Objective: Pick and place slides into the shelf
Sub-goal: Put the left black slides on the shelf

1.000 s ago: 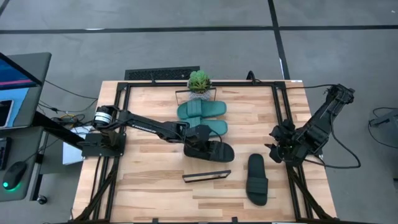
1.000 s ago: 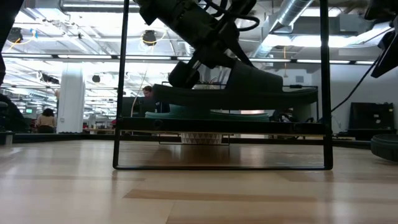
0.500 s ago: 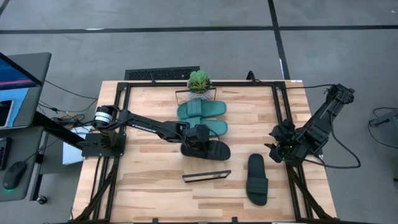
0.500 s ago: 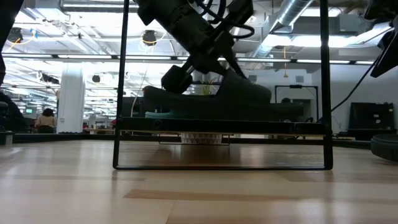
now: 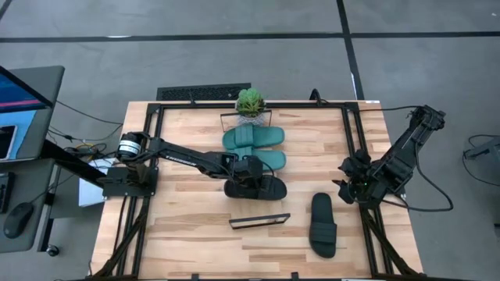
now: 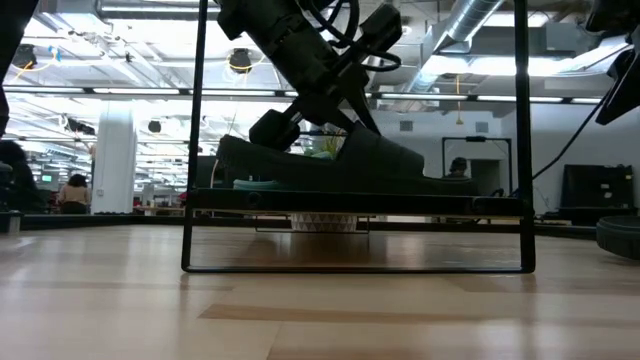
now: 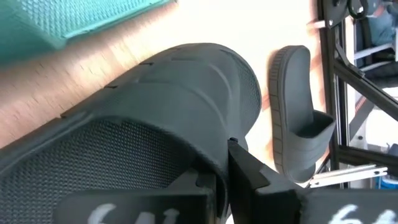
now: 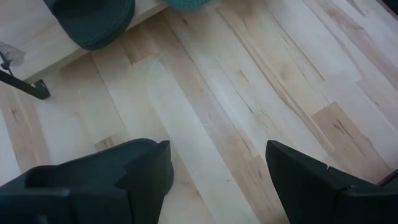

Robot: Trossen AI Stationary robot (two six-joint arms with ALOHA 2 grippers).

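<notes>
A black slide (image 5: pixel 264 189) is at the near part of the shelf (image 5: pixel 258 209), a light-wood plank on a black wire frame (image 6: pixel 350 203). My left gripper (image 5: pixel 248 175) is shut on it. The slide is tilted just above the plank; whether its sole touches the plank I cannot tell. Two teal slides (image 5: pixel 254 138) (image 5: pixel 266 160) lie on their soles farther back on the shelf. A second black slide (image 5: pixel 323 225) lies sole-down on the table to the right. My right gripper (image 5: pixel 351 186) waits open at the table's right edge, over bare wood (image 8: pixel 214 180). My left gripper holds the black slide by its wide strap (image 7: pixel 205 124), at the strap's edge over the footbed. One dark finger (image 7: pixel 249 171) shows against the strap's outer side; the other is hidden by the strap. The fingers come slanting down from the table's left. The slide is tilted, its heel end (image 6: pixel 235 155) higher.
A small potted plant (image 5: pixel 250 101) stands at the shelf's far end. The shelf's wire legs (image 6: pixel 190 230) rise from the table near the front. Black frame rails (image 5: pixel 355 156) run along the table's sides. Bare wood lies at the near left.
My left gripper has tipped further downward while staying shut on the strap. The black slide has sunk from level above the shelf to just over the plank, has shifted a little toward the table's left, and is now tilted.
</notes>
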